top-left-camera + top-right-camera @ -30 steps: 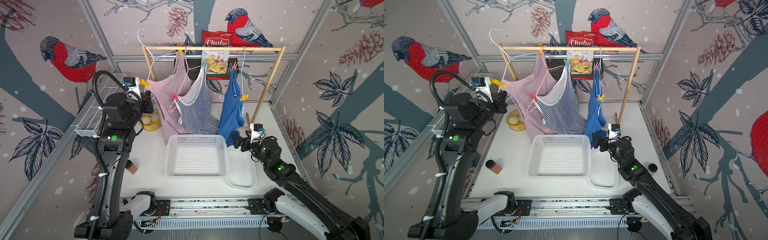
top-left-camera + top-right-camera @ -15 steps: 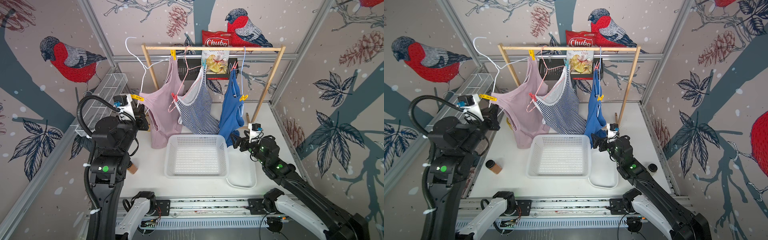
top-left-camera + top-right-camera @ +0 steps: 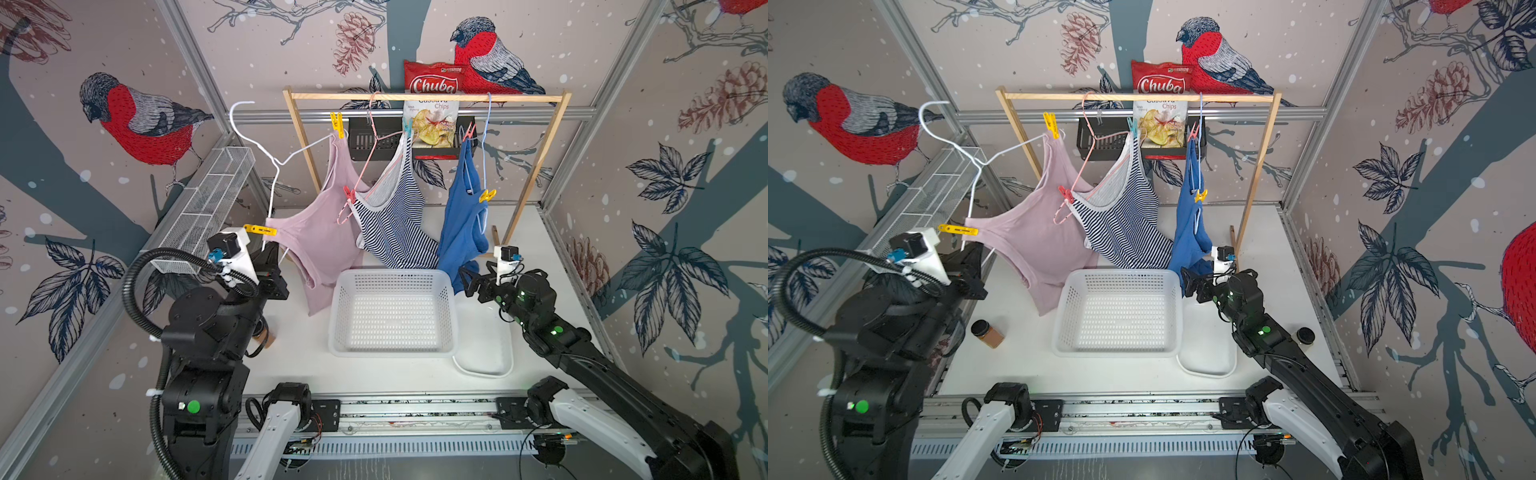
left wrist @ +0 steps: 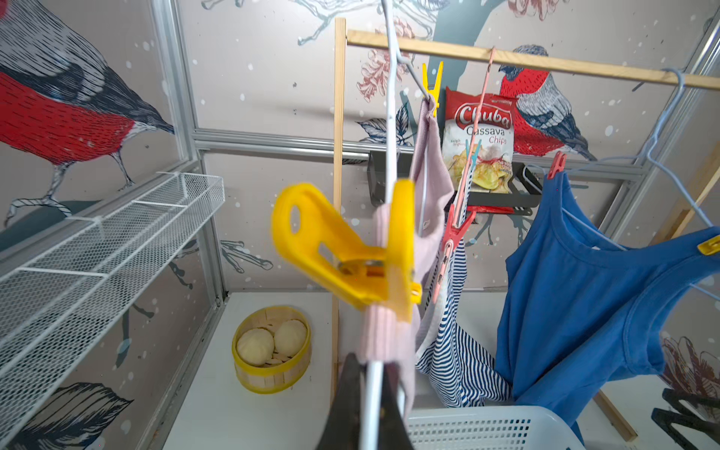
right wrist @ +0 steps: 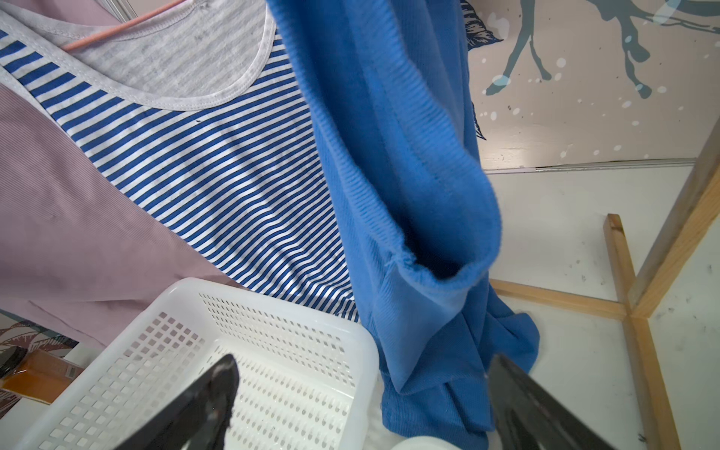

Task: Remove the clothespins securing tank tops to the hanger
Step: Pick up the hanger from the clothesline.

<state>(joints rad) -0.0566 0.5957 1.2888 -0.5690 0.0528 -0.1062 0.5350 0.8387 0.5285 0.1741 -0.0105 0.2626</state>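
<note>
Bird-print walls (image 3: pixel 54 199) around a white table (image 3: pixel 299 365), and a shift is noted: the white hanger (image 3: pixel 277 163) has been pulled lower and nearer the table's left edge, the pink tank top (image 3: pixel 320 237) stretched out with it. The left end effector (image 4: pixel 372 362) is clamped on the hanger's wire. Just beyond its fingertips a yellow clothespin (image 3: pixel 259 229) is pinched on the strap, laid level, handles aimed at the left wall. The right end effector (image 3: pixel 466 282) is unmoved, spread wide beside the hem of the blue tank top (image 3: pixel 461 224).
</note>
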